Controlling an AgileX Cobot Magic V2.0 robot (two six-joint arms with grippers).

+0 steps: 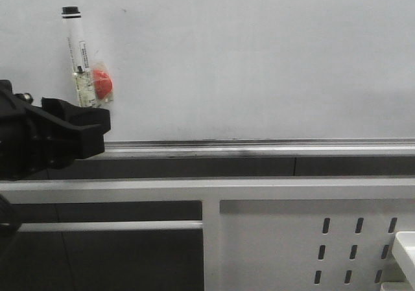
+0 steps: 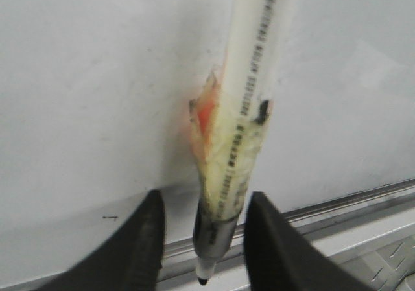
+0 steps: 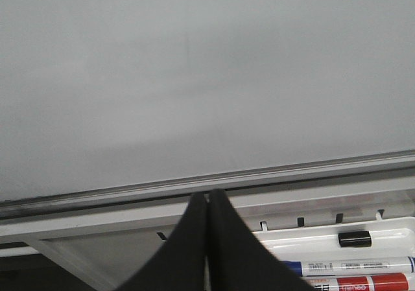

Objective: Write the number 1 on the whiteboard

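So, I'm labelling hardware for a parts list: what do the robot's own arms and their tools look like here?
The left tool has two matte black fingers, smooth and tapering, with curved outer edges; in the front view its mount is a chunky, angular black block. The right tool shows two matching plain black fingers, wedge-shaped. No cables or markings are visible.

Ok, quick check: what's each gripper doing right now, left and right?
Left gripper: jaws around a white marker by the whiteboard; whether they are clamped on it cannot be told.
Right gripper: shut, fingers pressed together, holding nothing.
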